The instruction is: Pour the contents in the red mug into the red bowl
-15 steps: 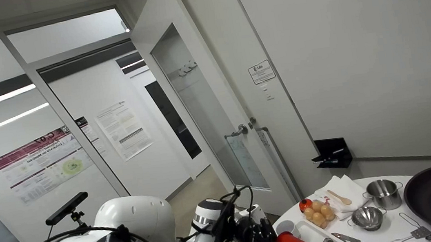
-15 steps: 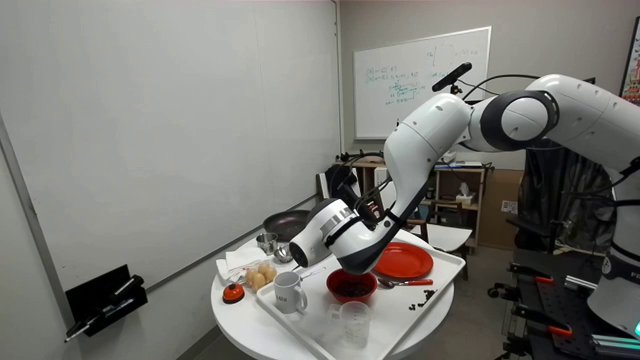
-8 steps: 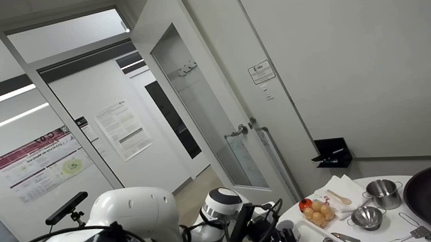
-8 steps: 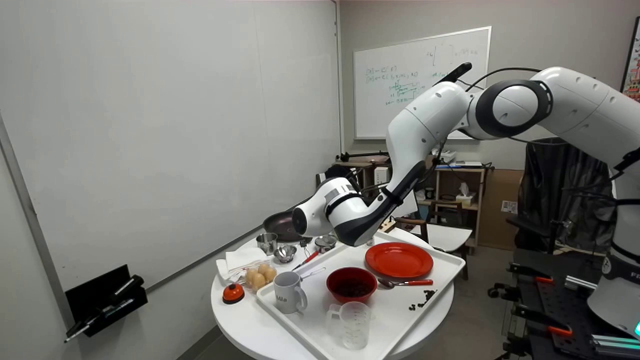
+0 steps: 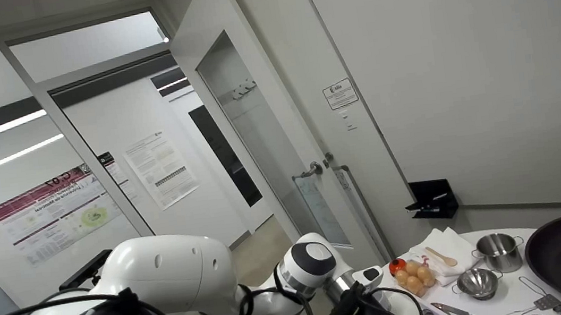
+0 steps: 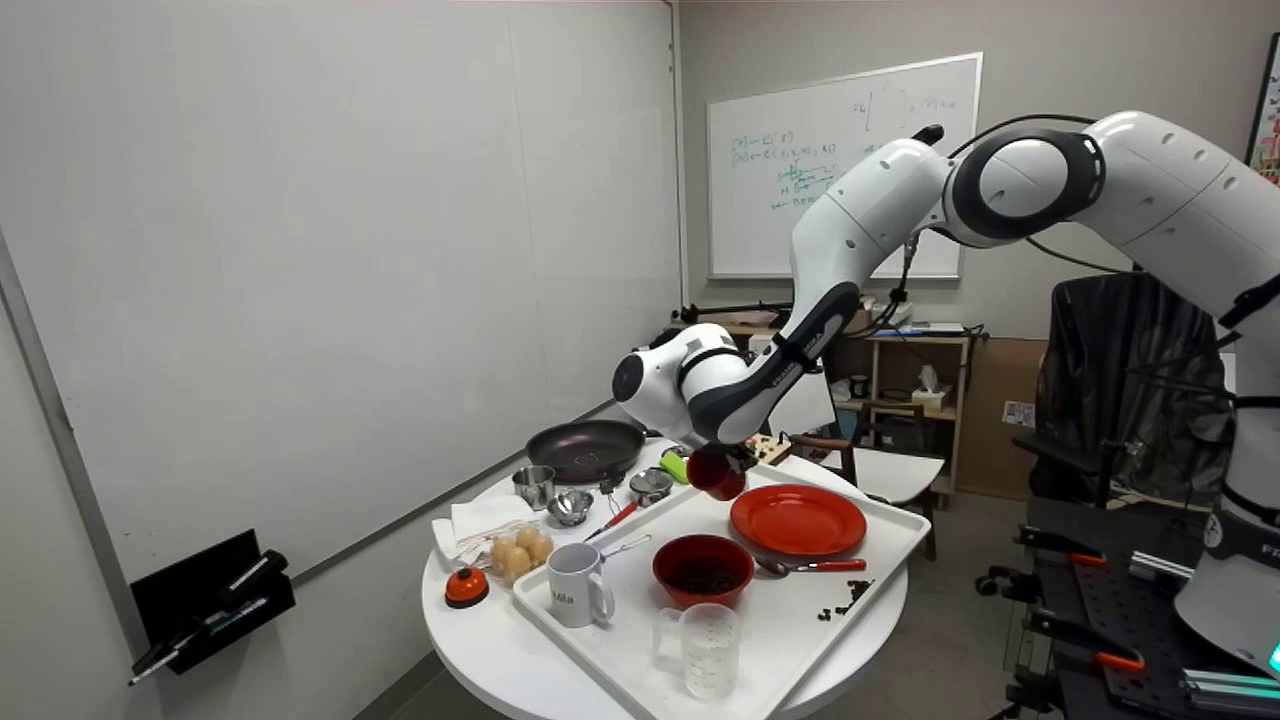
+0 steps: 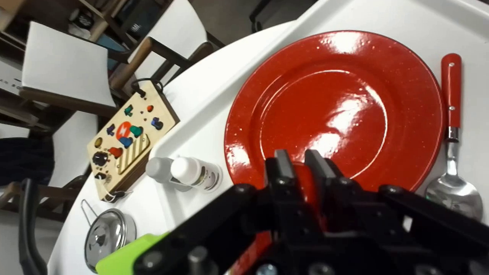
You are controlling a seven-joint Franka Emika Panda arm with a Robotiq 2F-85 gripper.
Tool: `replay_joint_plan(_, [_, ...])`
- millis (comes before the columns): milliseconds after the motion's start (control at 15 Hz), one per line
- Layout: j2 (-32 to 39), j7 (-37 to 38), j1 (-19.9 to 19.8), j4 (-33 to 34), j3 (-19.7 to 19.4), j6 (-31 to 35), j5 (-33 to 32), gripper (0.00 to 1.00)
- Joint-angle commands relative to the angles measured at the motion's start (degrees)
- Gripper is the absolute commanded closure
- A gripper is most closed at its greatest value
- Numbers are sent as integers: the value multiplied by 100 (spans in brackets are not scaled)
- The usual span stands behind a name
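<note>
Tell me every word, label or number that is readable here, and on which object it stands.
"Mila", probably: the pale mug.
"Mila", probably: heading of the wall sign; the rest is too small.
"FRANKA EMIKA": dark strip of the robot arm.
Too small, blurred or cut off: posters, reversed glass lettering, hanging whiteboard, measuring cup, bottle label, cardboard label, robot's base, other background marks.

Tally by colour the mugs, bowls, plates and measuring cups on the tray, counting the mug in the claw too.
Red: 3 (red mug, red bowl, red plate)
Pale grey: 1 (mug with lettering)
Clear: 1 (measuring cup)
Total: 5
</note>
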Motion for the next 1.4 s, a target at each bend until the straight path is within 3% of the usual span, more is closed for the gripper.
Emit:
replay_joint_plan(0, [-367, -145, -196, -492, -188, 677, 609, 96])
replay_joint_plan(533, [-657, -298, -402, -1008, -556, 2698, 1212, 96])
replay_joint_plan(800, [-691, -649, -492, -1135, -637, 3374, 1649, 96])
replay_joint_plan(1067, [-617, -1209, -574, -1181, -650, 3748, 2190, 96])
replay_joint_plan(1333, [-456, -1708, -554, -1017, -734, 3515, 2712, 96])
